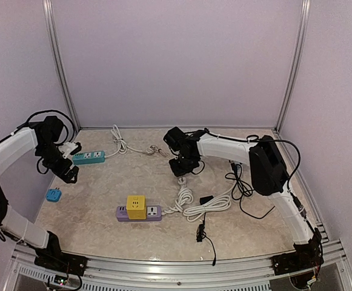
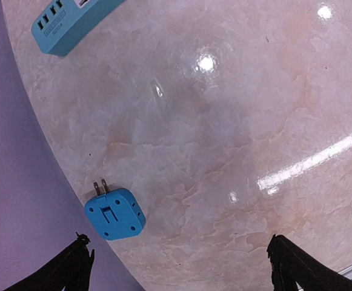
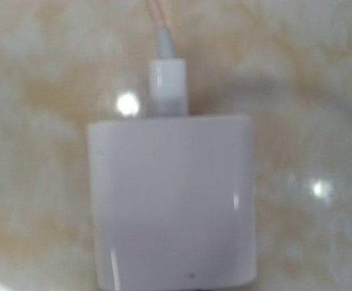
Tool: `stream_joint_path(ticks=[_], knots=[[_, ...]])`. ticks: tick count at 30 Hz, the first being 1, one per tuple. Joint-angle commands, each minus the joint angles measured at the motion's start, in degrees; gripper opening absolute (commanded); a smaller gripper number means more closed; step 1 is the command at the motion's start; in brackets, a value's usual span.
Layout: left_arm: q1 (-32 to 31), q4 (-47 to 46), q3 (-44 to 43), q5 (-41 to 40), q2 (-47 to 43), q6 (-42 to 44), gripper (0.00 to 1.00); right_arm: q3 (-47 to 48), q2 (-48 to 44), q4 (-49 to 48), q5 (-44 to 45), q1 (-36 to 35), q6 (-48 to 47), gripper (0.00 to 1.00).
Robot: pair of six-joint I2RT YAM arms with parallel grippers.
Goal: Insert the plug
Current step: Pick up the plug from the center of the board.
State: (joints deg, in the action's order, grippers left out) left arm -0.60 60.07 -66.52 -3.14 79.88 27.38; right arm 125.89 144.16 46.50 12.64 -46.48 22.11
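The white charger (image 3: 171, 200) lay on the marble surface (image 1: 103, 188) near its middle. It sat right under the right gripper (image 1: 183, 167), whose fingers had shut on it, though the fingers themselves did not show in the wrist view. The left gripper (image 2: 182, 267) hung with its fingers spread wide and holding nothing, above the bare surface near a blue adapter (image 2: 114, 213).

In the right wrist view the charger showed a broad flat face to the camera. Its long axis ran from top to bottom of that view. The cable (image 3: 165, 42) left the upper end, so the prongs probably pointed the opposite way, but they could not be seen.

Several things could have gone wrong from there:
- The block looked smooth and glossy, so it could have slipped or twisted in a narrow pinch when lifted.
- The trailing cable might have dragged, or snagged on the loose cords nearby, and pulled the charger askew.
- With the prongs unseen, a misjudged heading would have set them against the socket face rather than into the slots.
- The purple power strip (image 1: 139, 213) lay unheld, so a push into it might have slid it away.
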Motion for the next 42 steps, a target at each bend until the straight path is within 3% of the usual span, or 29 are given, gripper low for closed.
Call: stream_joint_path(ticks=[1,13,18,22,26,30,32,42], knots=[[2.86,-2.5,3.5,-1.44,-3.35,1.12,0.99,-7.82,-8.09,-3.26,-4.14,0.32,-0.78,0.0],[2.78,0.41,-2.67,9.8,-3.82,2.6,0.98,-23.48,-22.01,-17.17,-4.45,-0.63,-5.68,0.0],[1.17,7.33,-15.14,25.89,-3.09,3.48,0.98,-35.19,-32.31,-33.98,-1.8,-5.4,-15.54,0.0],[-5.97,8.04,-25.71,33.74,-2.02,2.67,0.99,-40.26,-37.29,-46.71,0.82,-9.94,-20.71,0.0],[-11.93,6.69,-32.6,39.42,0.67,-3.43,0.99,-39.48,-36.84,-54.53,3.89,-14.68,-24.94,0.0],[-14.44,3.03,-32.8,44.94,3.47,-13.1,0.99,-35.04,-34.39,-56.29,5.6,-16.95,-25.22,0.0],[-15.32,3.51,-32.97,47.46,4.41,-13.96,0.99,-33.58,-33.5,-56.46,6.06,-17.76,-25.99,0.0],[-18.32,-1.79,-28.53,45.32,5.35,-19.41,0.97,-33.34,-33.1,-60.37,7.32,-20.31,-30.79,0.0]])
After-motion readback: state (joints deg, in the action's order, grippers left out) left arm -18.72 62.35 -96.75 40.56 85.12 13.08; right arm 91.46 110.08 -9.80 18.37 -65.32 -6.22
